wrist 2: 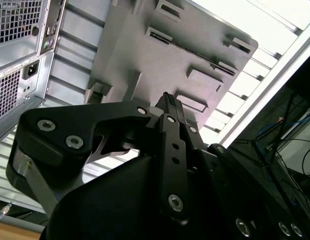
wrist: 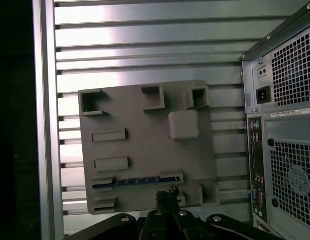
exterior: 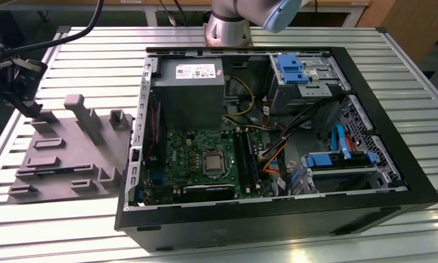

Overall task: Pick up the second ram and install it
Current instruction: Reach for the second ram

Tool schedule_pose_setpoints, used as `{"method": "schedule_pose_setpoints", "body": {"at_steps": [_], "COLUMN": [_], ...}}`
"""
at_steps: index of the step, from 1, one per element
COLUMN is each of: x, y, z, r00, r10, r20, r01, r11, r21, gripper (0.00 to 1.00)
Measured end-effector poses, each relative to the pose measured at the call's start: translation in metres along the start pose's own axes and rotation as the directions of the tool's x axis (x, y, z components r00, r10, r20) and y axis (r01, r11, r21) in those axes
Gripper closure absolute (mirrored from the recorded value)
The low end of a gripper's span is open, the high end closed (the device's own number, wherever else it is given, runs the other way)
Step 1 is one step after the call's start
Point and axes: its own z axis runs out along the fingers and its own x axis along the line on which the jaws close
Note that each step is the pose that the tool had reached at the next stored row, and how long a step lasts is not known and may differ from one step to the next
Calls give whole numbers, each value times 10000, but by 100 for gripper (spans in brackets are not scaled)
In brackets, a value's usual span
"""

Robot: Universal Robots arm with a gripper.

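Gripper [wrist: 168, 192] clenched on nothing, hovers high up, well short of 2nd ram [wrist: 129, 181] lying in grey tray [wrist: 145, 145] slot; pickup, install not yet done.

Second ram [wrist: 127, 181]: seen edge-on in a slot of the grey tray [wrist: 145, 145], a thin blue strip; chips too small to tell. Gripper [wrist: 168, 194]: body cut off by the picture's edge in the first wrist view; in the second wrist view it hides part of the tray. Computer case [wrist: 285, 125]: cropped.
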Motion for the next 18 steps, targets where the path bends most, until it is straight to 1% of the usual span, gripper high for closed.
{"method": "schedule_pose_setpoints", "body": {"at_steps": [18], "x": [57], "y": [-47], "z": [50], "r00": [10000], "r10": [0], "r20": [1], "r01": [0], "r11": [10000], "r21": [0], "gripper": [89]}}
